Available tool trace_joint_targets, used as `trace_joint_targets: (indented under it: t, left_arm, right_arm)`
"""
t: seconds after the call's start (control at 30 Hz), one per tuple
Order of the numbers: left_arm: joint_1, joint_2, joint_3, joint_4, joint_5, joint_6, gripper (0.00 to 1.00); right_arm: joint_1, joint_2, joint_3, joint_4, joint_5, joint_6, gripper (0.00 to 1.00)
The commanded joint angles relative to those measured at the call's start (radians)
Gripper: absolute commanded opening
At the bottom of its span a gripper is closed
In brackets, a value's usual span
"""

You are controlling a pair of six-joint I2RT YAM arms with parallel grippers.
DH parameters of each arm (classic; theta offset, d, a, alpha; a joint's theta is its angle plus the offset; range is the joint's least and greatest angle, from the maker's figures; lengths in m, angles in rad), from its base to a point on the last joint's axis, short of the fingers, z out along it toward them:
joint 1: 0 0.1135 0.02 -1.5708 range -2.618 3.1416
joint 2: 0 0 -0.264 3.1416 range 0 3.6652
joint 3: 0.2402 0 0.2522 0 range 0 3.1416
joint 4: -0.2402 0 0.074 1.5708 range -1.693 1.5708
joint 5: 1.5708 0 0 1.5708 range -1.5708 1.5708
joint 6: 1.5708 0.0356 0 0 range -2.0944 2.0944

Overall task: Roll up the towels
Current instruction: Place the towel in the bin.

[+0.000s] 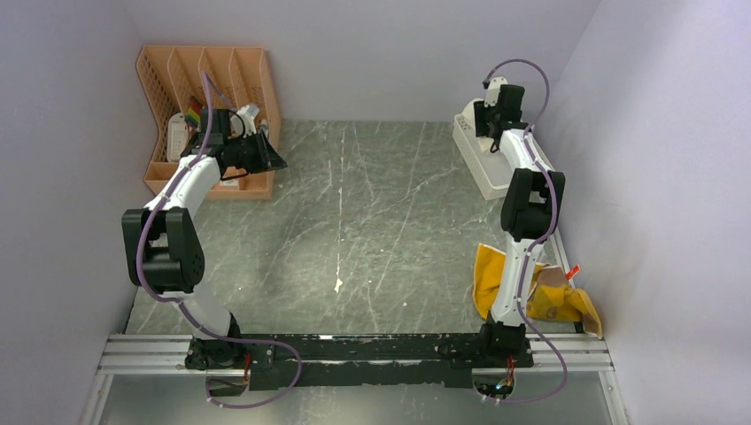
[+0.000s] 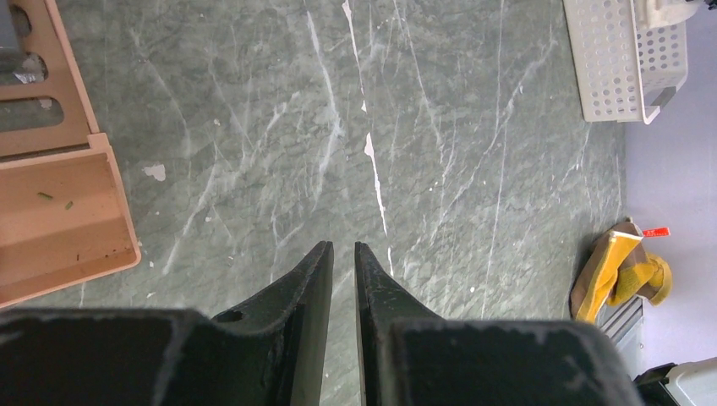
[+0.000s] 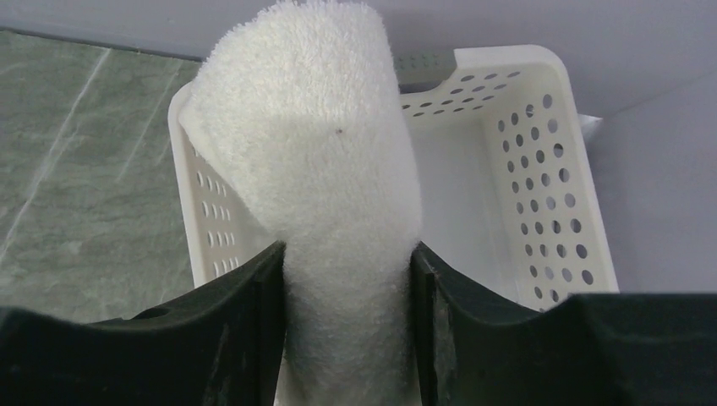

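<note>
A rolled cream-white towel (image 3: 313,144) stands on end over the white mesh basket (image 3: 541,169). My right gripper (image 3: 347,249) pinches its lower part, and both fingers press into the pile. In the top view this gripper (image 1: 492,93) hangs over the basket (image 1: 483,173) at the back right. A mustard-yellow towel (image 1: 487,274) lies crumpled near the right arm's base, with a brown and cream cloth (image 1: 551,279) on it. The yellow towel (image 2: 621,266) also shows in the left wrist view. My left gripper (image 2: 342,245) hovers over bare table with a thin slit between its fingers, holding nothing.
An orange file rack (image 1: 212,80) stands at the back left, right beside the left gripper (image 1: 266,159). Its tray edge (image 2: 59,220) shows in the left wrist view. Purple walls close in three sides. A metal rail (image 1: 354,350) runs along the near edge.
</note>
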State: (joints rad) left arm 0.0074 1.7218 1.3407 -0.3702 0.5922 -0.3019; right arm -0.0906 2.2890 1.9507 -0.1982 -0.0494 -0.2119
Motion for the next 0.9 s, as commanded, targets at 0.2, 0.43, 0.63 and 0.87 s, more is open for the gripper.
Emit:
trace_joint_targets:
  t: [0.2, 0.43, 0.63, 0.87]
  left_arm:
    - [-0.001, 0.03, 0.012, -0.022, 0.029, 0.021, 0.27]
    - [0.0, 0.037, 0.015, -0.032, 0.024, 0.026, 0.27]
    - [0.0, 0.042, 0.018, -0.034, 0.027, 0.027, 0.27]
    - [0.0, 0.041, 0.017, -0.038, 0.023, 0.031, 0.27]
  right_arm:
    - [-0.007, 0.004, -0.004, -0.005, -0.031, 0.021, 0.51]
    - [-0.006, 0.008, 0.009, -0.004, -0.043, 0.032, 0.51]
    - [-0.008, -0.02, 0.005, 0.019, -0.045, 0.03, 0.54]
    - [-0.042, 0.01, -0.016, 0.058, -0.078, 0.098, 0.44]
